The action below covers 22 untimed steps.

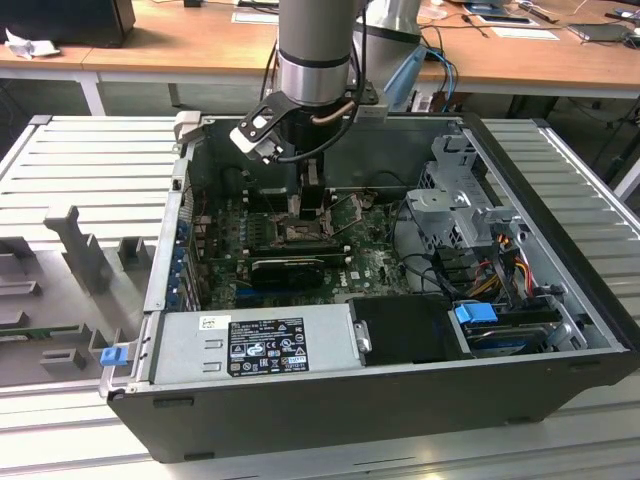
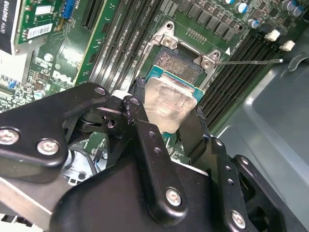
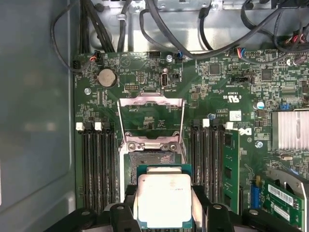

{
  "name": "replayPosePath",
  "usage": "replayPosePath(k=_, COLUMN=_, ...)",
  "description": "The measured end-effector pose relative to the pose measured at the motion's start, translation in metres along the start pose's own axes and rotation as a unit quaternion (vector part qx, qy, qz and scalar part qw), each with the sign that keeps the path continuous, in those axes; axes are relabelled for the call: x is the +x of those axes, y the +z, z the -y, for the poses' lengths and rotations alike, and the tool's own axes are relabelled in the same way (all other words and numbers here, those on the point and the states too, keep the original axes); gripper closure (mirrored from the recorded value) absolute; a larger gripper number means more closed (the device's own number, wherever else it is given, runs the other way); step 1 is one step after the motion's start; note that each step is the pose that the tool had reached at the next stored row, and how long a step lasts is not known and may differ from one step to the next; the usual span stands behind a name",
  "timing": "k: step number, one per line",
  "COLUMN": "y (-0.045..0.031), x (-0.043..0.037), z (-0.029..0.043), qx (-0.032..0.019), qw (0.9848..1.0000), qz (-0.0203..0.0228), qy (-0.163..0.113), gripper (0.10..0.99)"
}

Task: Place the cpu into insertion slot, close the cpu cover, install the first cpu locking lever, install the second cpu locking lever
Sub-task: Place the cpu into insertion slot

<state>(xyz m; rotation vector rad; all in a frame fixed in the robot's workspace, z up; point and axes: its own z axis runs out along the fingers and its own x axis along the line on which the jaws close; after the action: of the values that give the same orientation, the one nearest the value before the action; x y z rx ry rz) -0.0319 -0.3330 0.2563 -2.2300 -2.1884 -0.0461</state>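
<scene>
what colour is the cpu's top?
The cpu has a pale silver-grey top with a green rim, clearest in the first wrist view.

Silver-grey square cpu (image 3: pixel 163 200) held flat at the edge of the open, dark insertion slot (image 3: pixel 150 158), mid-frame in the exterior view; cpu cover (image 3: pixel 150 116) flipped open beyond

In the first wrist view the pale silver-grey square cpu chip (image 3: pixel 164 200) covers part of the dark-framed square insertion slot (image 3: pixel 150 157). The black end effector (image 3: pixel 164 212), clamped on the chip's two sides, hides those edges and is cut off by the picture's border. Whether the chip touches the slot cannot be told. In the exterior view the chip is too small to make out.
</scene>
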Motion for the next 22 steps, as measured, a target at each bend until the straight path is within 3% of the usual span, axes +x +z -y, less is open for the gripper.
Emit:
replayPosePath(k=6, y=0.0114, x=0.0014, z=0.0001, qx=0.0001, qw=1.0000, qz=0.0000, qy=-0.001, gripper=0.557)
replayPosePath(k=22, y=0.0312, x=0.0023, z=0.0016, qx=-0.0004, qw=1.0000, qz=0.0000, qy=-0.003, gripper=0.557)
